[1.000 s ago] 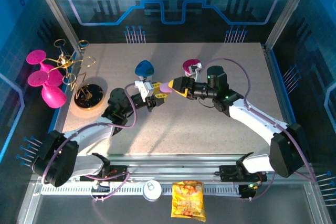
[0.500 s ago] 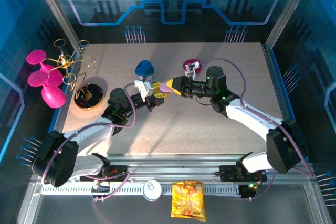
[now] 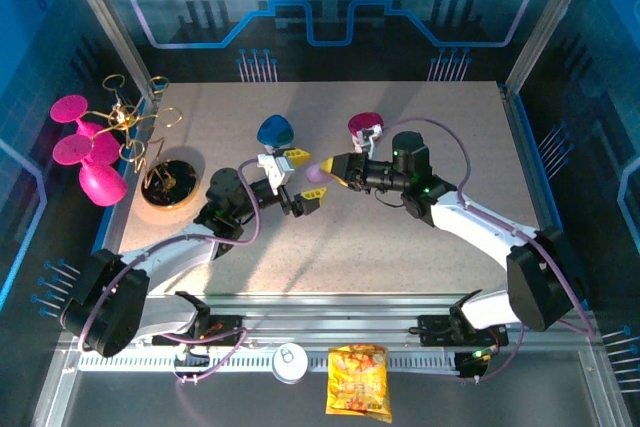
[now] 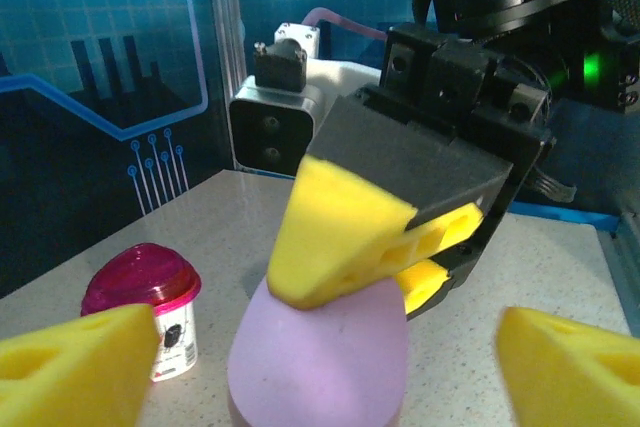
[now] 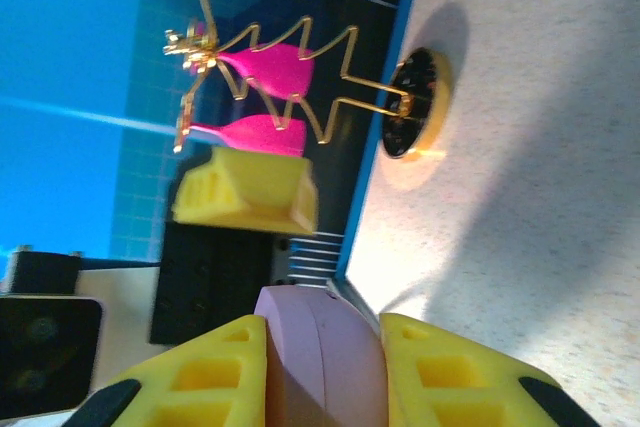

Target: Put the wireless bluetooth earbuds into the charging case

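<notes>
Lilac charging case (image 3: 320,171), centre of the overhead frame, raised off the table (image 3: 450,127): clamped between the right gripper (image 3: 336,167) pads. Left gripper (image 3: 303,180), just beside it, has let go and spread wide. Handover looks done, and the case now rests with the right arm alone.

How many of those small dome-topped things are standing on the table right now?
2. A blue one stands beyond the open left gripper; a magenta one stands beyond the right gripper, which grips the lilac case. The arms could hide others.
</notes>
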Controlling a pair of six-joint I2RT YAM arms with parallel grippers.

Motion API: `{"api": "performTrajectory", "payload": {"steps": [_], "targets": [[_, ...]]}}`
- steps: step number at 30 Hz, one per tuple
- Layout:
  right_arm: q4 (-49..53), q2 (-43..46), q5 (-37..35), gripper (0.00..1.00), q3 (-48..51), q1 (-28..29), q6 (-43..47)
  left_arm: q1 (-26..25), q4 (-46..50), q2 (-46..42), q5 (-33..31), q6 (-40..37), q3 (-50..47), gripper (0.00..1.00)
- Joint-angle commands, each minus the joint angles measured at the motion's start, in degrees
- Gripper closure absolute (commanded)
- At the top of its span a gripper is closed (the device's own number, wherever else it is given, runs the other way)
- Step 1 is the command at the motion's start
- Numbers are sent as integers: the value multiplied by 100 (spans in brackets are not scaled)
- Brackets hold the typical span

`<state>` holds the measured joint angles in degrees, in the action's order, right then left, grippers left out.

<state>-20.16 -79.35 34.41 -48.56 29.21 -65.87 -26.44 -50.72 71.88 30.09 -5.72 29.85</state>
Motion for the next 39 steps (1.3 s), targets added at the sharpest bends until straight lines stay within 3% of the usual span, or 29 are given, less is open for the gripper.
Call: {"api": "performTrajectory", "payload": {"steps": [1, 9, 18, 28, 30, 33, 36, 39], "targets": [[362, 268, -421, 98, 153, -171, 397, -45, 322, -145, 107, -167, 14, 2], [1549, 408, -1788, 95, 625, -443, 1299, -184, 1958, -433, -37, -627, -54, 1], [2101, -244, -2766, 94, 789, -558, 2071, -465, 2598, -456, -502, -839, -364, 1], [2039, -929, -3257, 89, 904, -556, 2332, -497, 2620, -111, -355, -889, -235, 1], [2033, -959, -3320, 84, 931, -557, 2341, -503, 2619, -96, -334, -905, -215, 1], [2113, -879, -3435, 67, 924, -558, 2391, -502, 2620, -112, -349, -906, -190, 1], [2323, -559, -3740, 38, 896, -574, 2550, -497, 2674, -170, -644, -853, -170, 1], [2498, -94, -4062, 21, 876, -638, 2876, -470, 2524, -303, -1386, -745, -270, 1]]}}
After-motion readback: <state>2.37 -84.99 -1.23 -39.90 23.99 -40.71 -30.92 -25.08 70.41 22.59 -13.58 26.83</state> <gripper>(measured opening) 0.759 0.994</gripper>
